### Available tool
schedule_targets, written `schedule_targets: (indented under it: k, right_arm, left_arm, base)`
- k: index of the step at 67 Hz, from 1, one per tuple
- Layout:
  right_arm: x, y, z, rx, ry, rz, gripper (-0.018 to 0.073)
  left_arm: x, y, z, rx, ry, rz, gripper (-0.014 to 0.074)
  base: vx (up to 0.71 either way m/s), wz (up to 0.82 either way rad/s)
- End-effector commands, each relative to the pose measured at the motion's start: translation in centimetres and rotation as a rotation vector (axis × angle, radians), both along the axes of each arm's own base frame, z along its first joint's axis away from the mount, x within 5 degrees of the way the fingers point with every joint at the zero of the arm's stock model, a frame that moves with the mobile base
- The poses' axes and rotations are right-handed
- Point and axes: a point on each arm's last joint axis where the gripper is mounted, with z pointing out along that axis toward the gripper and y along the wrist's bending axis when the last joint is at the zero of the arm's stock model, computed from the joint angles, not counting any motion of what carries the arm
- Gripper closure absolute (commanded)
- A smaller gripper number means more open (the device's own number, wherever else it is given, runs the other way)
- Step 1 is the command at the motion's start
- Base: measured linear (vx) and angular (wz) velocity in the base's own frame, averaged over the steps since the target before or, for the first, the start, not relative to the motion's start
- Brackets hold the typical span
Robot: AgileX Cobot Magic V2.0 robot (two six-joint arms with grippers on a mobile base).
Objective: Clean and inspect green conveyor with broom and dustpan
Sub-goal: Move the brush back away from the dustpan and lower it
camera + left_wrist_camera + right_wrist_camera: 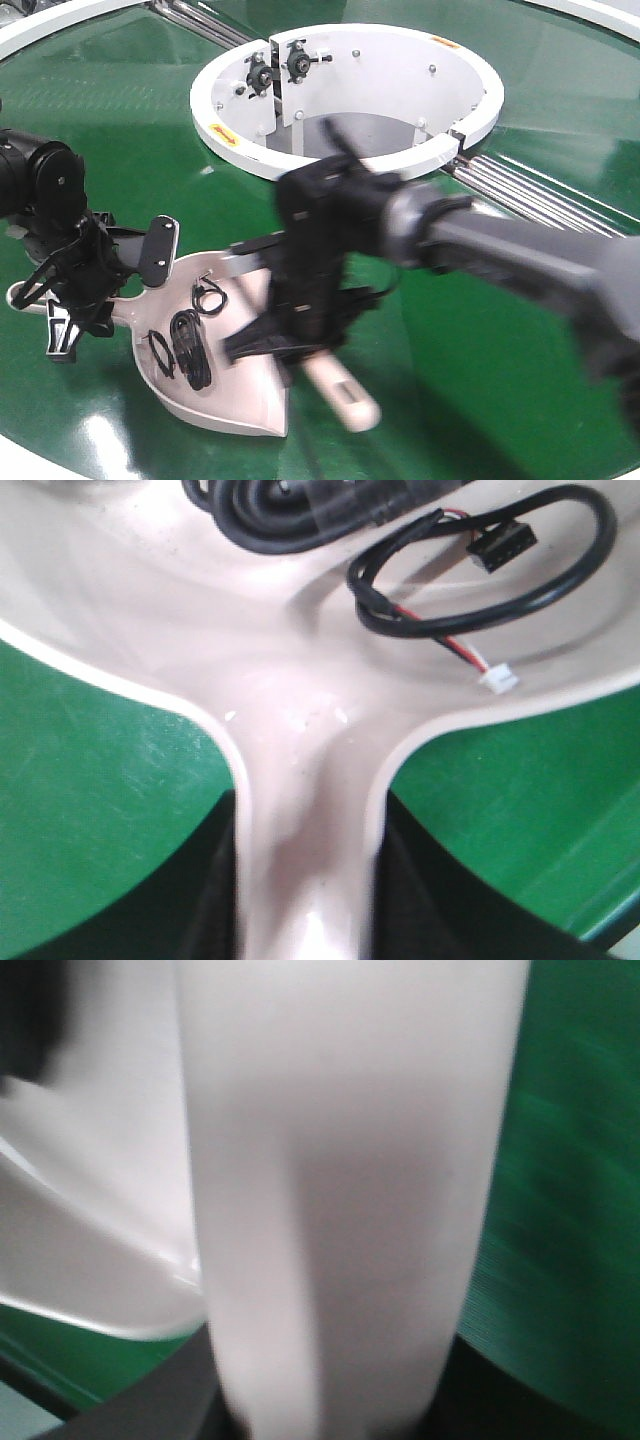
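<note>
Exterior front-facing view: swept cables could spill from the pan

Left gripper (72, 290) is clenched on the long handle of the pale beige-pink plastic scoop dustpan (230, 405). The pan lies on the glossy dark-green ring conveyor (480, 380) and holds black coiled cables (188, 345). Right gripper (290, 325), blurred, grasps the pale flat plastic broom (345, 398) at the pan's mouth. A hard stroke could flick cables out or shove the pan askew. The white-rimmed central opening (215, 120) lies close behind, with open belt to the right.

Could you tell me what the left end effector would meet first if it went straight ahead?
Most likely the green conveyor: the left end effector grips the dustpan's handle and points down toward the belt under it.
</note>
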Motion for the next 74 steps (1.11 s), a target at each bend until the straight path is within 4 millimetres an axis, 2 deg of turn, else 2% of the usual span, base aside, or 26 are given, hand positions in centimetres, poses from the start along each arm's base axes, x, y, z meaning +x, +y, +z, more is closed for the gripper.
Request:
schedule_targets:
  k: [1, 16, 25, 34, 46, 61, 74]
  right_arm:
    - [-0.3, -4.4, 3.9, -0.003, -0.052, -0.042, 0.0561]
    - [-0.7, -13.4, 5.0, 0.025, -0.125, -0.224, 0.0561]
    - [-1.3, -17.6, 4.9, 0.025, -0.162, -0.31, 0.0561]
    - [-2.1, -20.5, 3.8, -0.004, -0.132, -0.321, 0.0561]
    - [-2.5, -22.5, 2.1, -0.022, -0.099, -0.358, 0.0561]
    - [-2.1, -22.7, 1.6, -0.021, -0.153, -0.354, 0.0561]
    - [-1.8, -22.6, 0.2, -0.041, -0.093, -0.35, 0.0561]
  left_arm:
    - [0.1, -0.3, 2.2, -0.037, -0.089, 0.013, 0.0604]
    - [0.1, -0.3, 2.2, -0.037, -0.089, 0.013, 0.0604]
    - [0.1, -0.3, 2.2, -0.037, -0.089, 0.013, 0.0604]
    - [0.1, -0.3, 2.2, -0.037, -0.089, 0.013, 0.0604]
    - [0.1, -0.3, 2.2, -0.037, -0.089, 0.013, 0.0604]
    - [0.1, -0.3, 2.2, -0.037, -0.089, 0.013, 0.0604]
    - [0.1, -0.3, 2.2, -0.037, -0.089, 0.013, 0.0604]
  base:
    - [0.0, 0.0]
    - [0.0, 0.0]
    - [0.0, 0.0]
    - [0.0, 0.0]
    - [0.0, 0.0]
    - [0.0, 0.0]
    - [0.0, 0.0]
